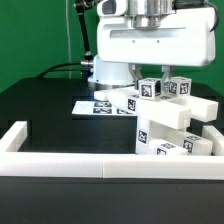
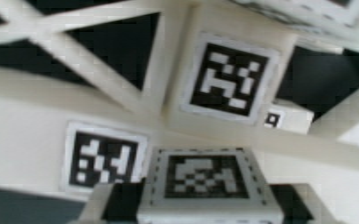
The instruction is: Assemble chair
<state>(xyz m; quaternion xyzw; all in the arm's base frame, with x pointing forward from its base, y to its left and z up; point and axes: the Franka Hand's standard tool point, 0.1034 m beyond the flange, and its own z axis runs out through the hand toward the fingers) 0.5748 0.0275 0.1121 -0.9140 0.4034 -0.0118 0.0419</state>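
White chair parts (image 1: 172, 125) with black-and-white, somewhat blurred, square tags (image 2: 231, 78)

Black table (image 1: 40, 110) carries marker board (image 1: 100, 105), chair (image 1: 170, 125), white rail (image 1: 60, 162).

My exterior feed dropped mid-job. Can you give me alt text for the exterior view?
The arm's gripper hangs over a cluster of white tagged chair parts stacked against the white border rail on a black table. The marker board lies flat behind them. The fingertips are hidden among the parts.
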